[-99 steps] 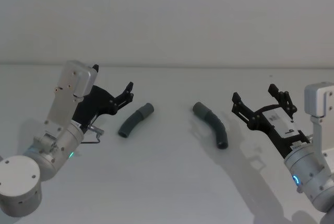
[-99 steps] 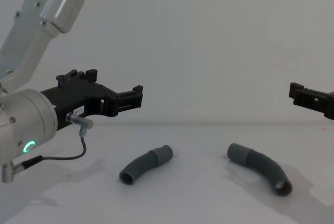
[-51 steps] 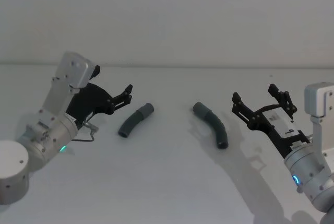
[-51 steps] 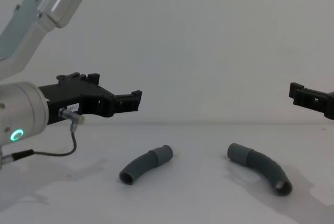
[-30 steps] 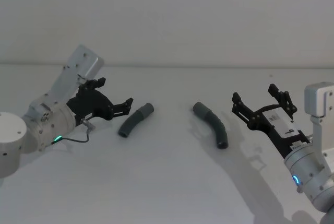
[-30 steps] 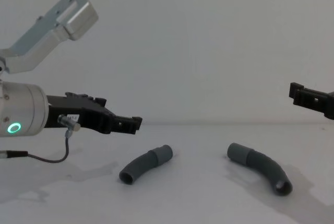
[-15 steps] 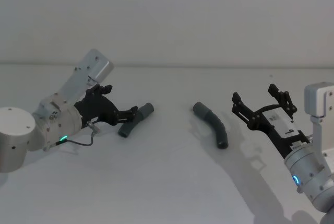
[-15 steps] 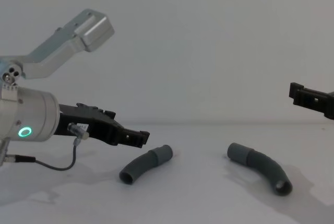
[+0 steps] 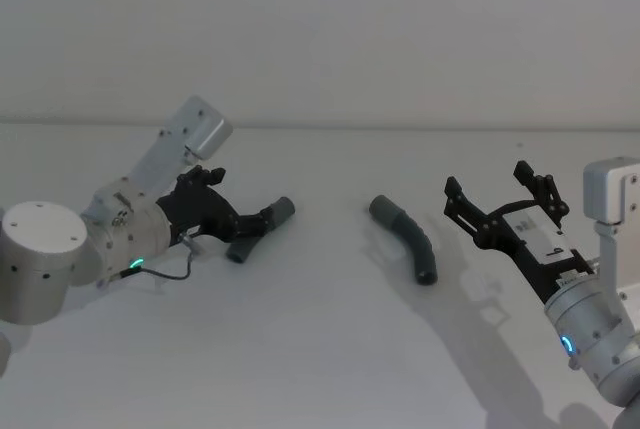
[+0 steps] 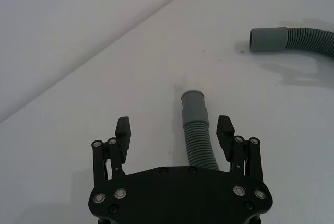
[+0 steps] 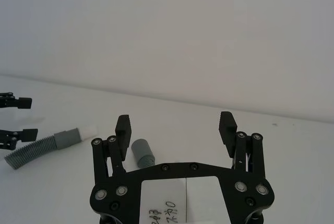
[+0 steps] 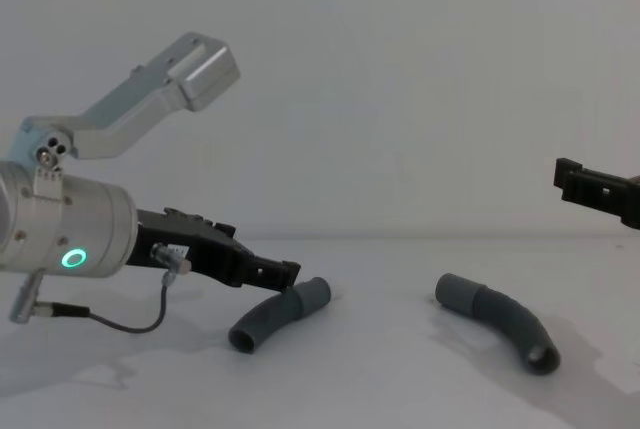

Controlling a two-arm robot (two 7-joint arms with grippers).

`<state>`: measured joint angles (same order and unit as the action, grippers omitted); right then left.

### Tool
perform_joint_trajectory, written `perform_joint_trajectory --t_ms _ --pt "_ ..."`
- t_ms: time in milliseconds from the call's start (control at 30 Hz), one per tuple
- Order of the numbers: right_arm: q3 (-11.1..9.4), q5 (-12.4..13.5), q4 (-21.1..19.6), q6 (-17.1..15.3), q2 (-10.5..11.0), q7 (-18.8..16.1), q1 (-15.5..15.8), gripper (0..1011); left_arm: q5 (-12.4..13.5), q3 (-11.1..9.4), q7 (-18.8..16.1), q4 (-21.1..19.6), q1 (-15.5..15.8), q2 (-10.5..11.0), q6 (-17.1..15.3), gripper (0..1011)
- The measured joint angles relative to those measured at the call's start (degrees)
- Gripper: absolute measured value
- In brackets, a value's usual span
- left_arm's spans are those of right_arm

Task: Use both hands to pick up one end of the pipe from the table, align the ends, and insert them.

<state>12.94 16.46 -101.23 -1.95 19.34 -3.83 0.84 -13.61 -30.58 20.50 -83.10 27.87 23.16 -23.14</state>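
The fingers (image 10: 123, 130) of the left gripper (image 10: 174, 126) stand wide apart and hold nothing. They are low over the worktop (image 9: 320, 349), one on each side of the ribbed middle of the left pipe piece (image 10: 198, 140). This piece lies flat between them, nearer to one finger than to the other, and a gap shows on both sides. Its smooth cuff (image 10: 194, 106) reaches out beyond the fingertips. In the head view the cuff points to about 1 o'clock and the other end to about 7 o'clock. The gripper comes to the piece from about 9 o'clock. Behind it is the silver left arm (image 9: 60, 259), with its green ring light (image 12: 72, 258) lit.

The right pipe piece (image 9: 405, 234) lies on the worktop at 3 o'clock of the left piece, well apart from it. Its wide grey cuff (image 9: 381, 209) is at the 11 o'clock end and the open dark mouth is at the 5 o'clock end.

The fingers (image 11: 123, 127) of the right gripper (image 9: 487, 181) are also fully spread and empty. This gripper hangs in the air above the worktop, at about 3 o'clock of the right piece and clearly apart from it, and its fingers point to about 11 o'clock.
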Motion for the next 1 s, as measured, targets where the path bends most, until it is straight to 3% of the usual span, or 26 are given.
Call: perform_joint_trajectory --t_ms 1000 --pt "0.0 0.0 0.0 0.0 0.0 0.0 0.0 1001 2.0 -0.8 -0.2 7.4 3.2 -4.9 -0.8 1001"
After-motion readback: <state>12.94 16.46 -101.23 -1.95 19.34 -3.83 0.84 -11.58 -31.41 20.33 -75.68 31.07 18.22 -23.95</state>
